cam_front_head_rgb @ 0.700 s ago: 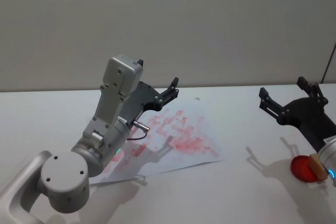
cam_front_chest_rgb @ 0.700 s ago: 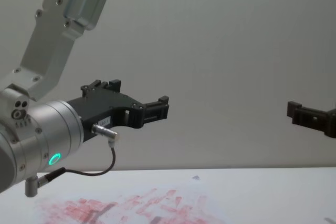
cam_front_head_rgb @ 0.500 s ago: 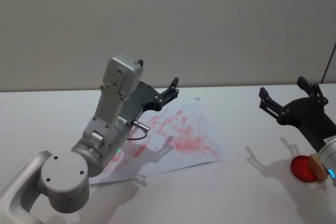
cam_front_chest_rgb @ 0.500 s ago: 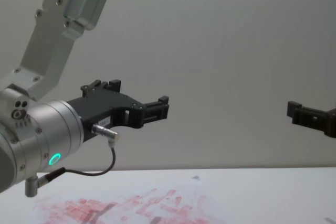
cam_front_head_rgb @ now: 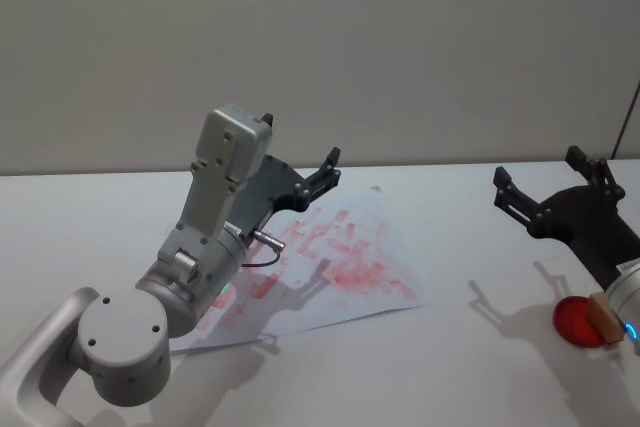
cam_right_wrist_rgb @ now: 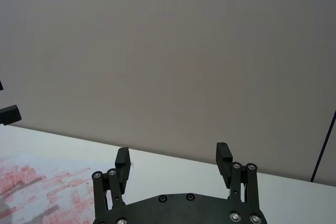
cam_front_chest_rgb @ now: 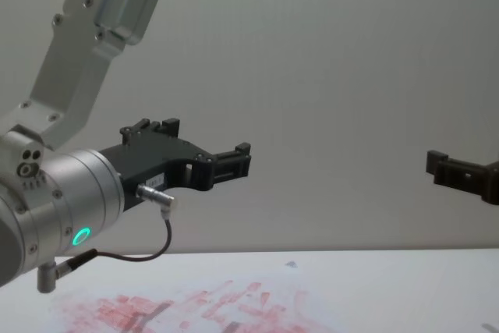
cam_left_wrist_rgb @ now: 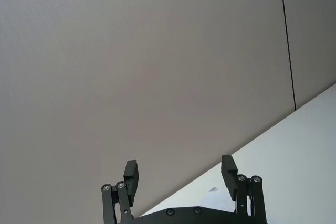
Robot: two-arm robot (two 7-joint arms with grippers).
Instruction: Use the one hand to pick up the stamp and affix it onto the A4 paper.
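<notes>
- Two black pronged grippers are held up off the white table (cam_front_head_rgb: 440, 377), and neither touches anything.
- Right gripper (cam_right_wrist_rgb: 173, 165): the fingers are spread wide with nothing between them. In the head view it hovers over the right part of the table, prongs pointing toward the far wall.
- Stamp (cam_front_head_rgb: 603, 317): a small tan block that looks wooden, roughly rectangular. It sits low at the right side of the table, touching the right edge of a red round pad (cam_front_head_rgb: 575, 321). Whether it rests on the pad or just beside it, I cannot tell.
- The right arm's silver wrist (cam_front_head_rgb: 625, 297) hangs close over the stamp and hides its right side. The prongs themselves are farther out over the table, apart from the block.
- A4 paper (cam_front_head_rgb: 350, 257): a white sheet lying flat and skewed on the table, left of centre and well apart from the stamp. It is covered with smudgy red rectangular imprints, densest toward the middle, and its far corner is nearly bare white.
- Left gripper (cam_left_wrist_rgb: 178, 174): the fingers are apart and empty. It is raised over the far left part of the paper. A green ring (cam_front_chest_rgb: 80, 235) glows on its wrist, with a grey cable (cam_front_chest_rgb: 148, 253) looped below.
</notes>
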